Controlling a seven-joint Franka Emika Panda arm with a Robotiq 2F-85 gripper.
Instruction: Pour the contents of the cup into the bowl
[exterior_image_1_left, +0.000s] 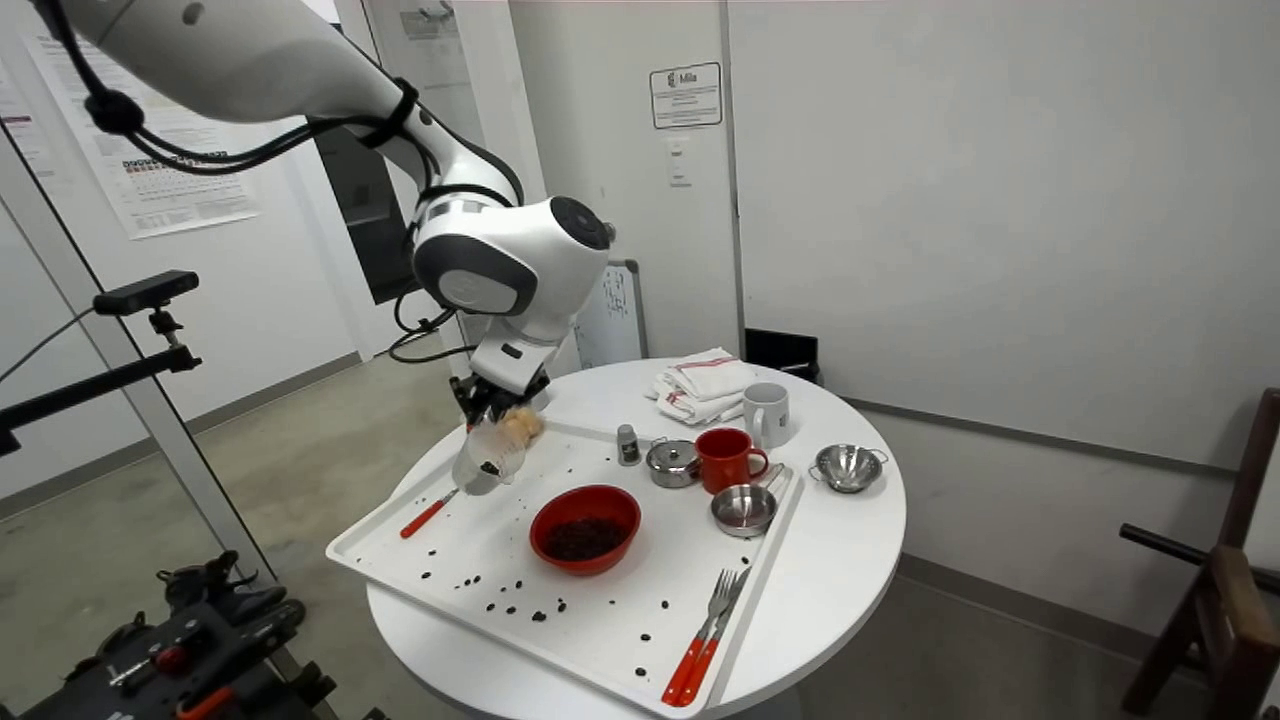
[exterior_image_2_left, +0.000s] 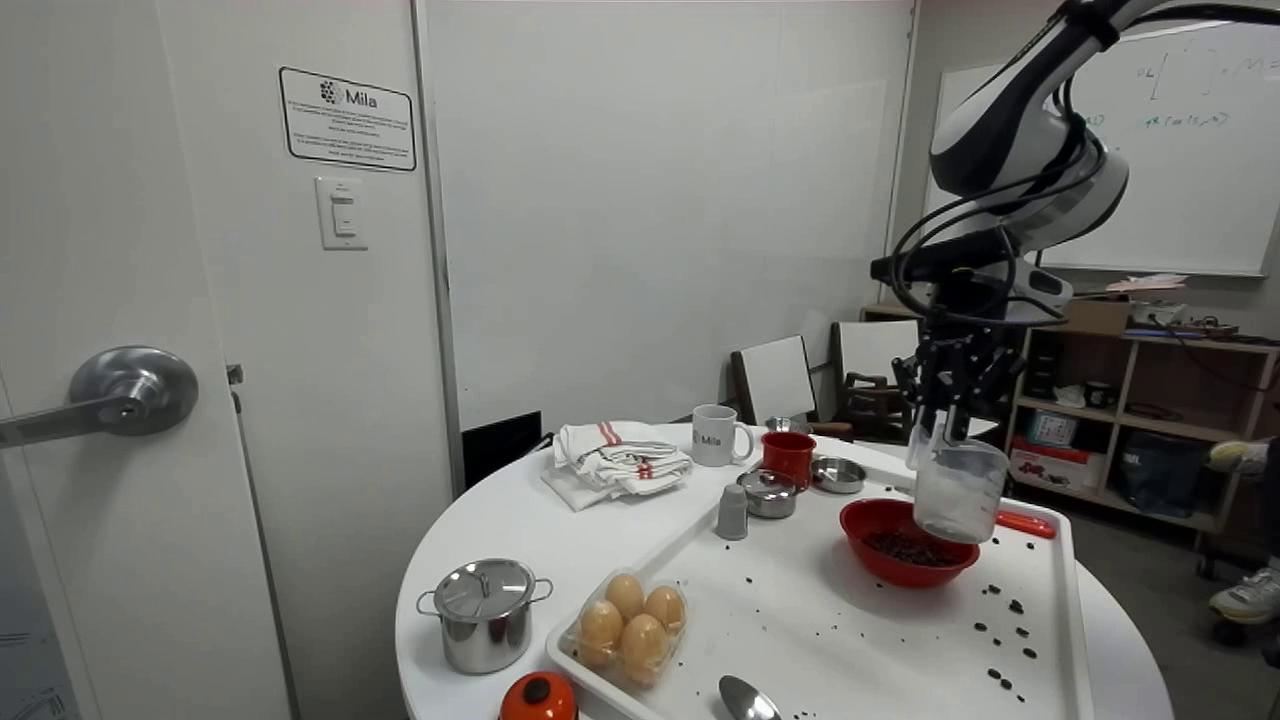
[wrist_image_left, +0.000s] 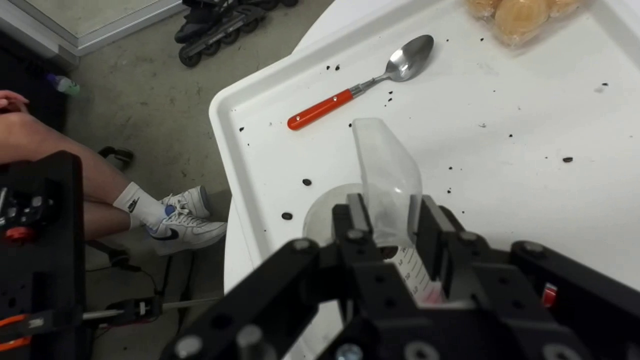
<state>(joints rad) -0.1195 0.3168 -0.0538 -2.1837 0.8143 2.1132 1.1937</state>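
Note:
The cup (exterior_image_1_left: 478, 463) is a clear plastic measuring cup with printed marks and a handle. My gripper (exterior_image_1_left: 492, 408) is shut on its handle, which shows between the fingers in the wrist view (wrist_image_left: 392, 215). The cup hangs above the tray, somewhat tilted, with a little dark matter visible inside. In an exterior view the cup (exterior_image_2_left: 960, 490) overlaps the bowl's right edge; in both exterior views together it looks beside the bowl. The red bowl (exterior_image_1_left: 612, 508) stands on the tray with dark beans in it. It also shows behind the cup (exterior_image_2_left: 880, 555).
The white tray (exterior_image_1_left: 690, 555) bears scattered beans, a spoon (wrist_image_left: 325, 109), eggs (exterior_image_2_left: 635, 620), a grey shaker (exterior_image_1_left: 627, 445), a lidded pot (exterior_image_1_left: 672, 465), a red mug (exterior_image_1_left: 720, 460), a metal cup (exterior_image_1_left: 745, 510) and a fork with knife (exterior_image_1_left: 705, 650). Towels (exterior_image_2_left: 620, 460) lie behind.

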